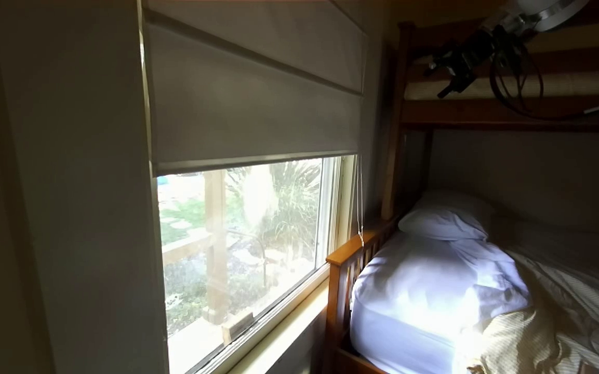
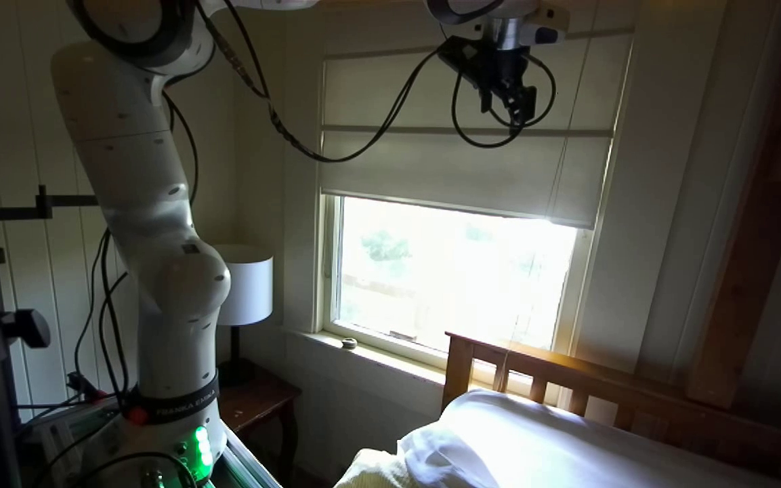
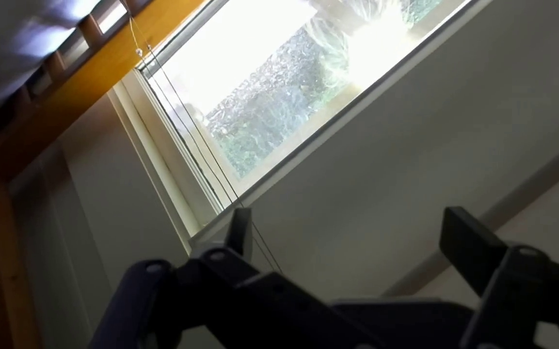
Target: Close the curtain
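Observation:
The curtain, a grey-white fabric blind in flat panels with thin battens, hangs over the upper part of the window in both exterior views point(image 1: 257, 119) point(image 2: 444, 166). Its straight lower edge leaves the lower glass uncovered. In the wrist view the curtain point(image 3: 405, 140) fills the right side, tilted. Thin pull cords hang at one side of it point(image 1: 360, 197) point(image 2: 559, 169) and cross the wrist view point(image 3: 194, 123). My black gripper point(image 1: 436, 83) is in front of the curtain, high up point(image 2: 502, 118). In the wrist view its fingers point(image 3: 348, 213) are wide apart with nothing between them. The cords pass behind the left finger.
A wooden bed rail point(image 1: 351, 249) stands against the window sill, with white bedding point(image 1: 429, 291) beside it. A bunk frame point(image 1: 512, 110) rises behind the gripper. A white lamp point(image 2: 246, 288) stands by the arm's base. A looped cable point(image 2: 336, 160) hangs from the arm.

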`<state>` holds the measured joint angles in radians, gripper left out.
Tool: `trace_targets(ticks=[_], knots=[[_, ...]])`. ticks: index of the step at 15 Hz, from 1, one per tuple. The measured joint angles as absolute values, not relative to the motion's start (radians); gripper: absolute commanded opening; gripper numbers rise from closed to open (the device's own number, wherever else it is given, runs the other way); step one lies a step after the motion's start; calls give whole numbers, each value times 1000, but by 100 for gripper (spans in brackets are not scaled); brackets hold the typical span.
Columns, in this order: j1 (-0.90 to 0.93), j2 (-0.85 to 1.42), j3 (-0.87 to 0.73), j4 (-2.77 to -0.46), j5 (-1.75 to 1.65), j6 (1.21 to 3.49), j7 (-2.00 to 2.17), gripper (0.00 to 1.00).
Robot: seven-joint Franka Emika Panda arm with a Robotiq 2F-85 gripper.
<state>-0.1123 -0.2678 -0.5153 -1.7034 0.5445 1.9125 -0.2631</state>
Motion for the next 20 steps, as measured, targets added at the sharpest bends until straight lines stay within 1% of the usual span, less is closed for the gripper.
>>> trace_targets(ticks=[4,8,10,14,18,20], knots=[[-120,-256,-524,-1697,595,1901,-379,100],[-143,-183,-576,-1622,633,1772,-529,100],[-163,-127,-594,-1572,682,1744,-591,100],[-224,-17,-576,-1480,771,1788,-636,100],[-246,-16,-552,-1483,771,1788,-636,100],[-265,-16,-528,-1489,788,1853,-687,100]])
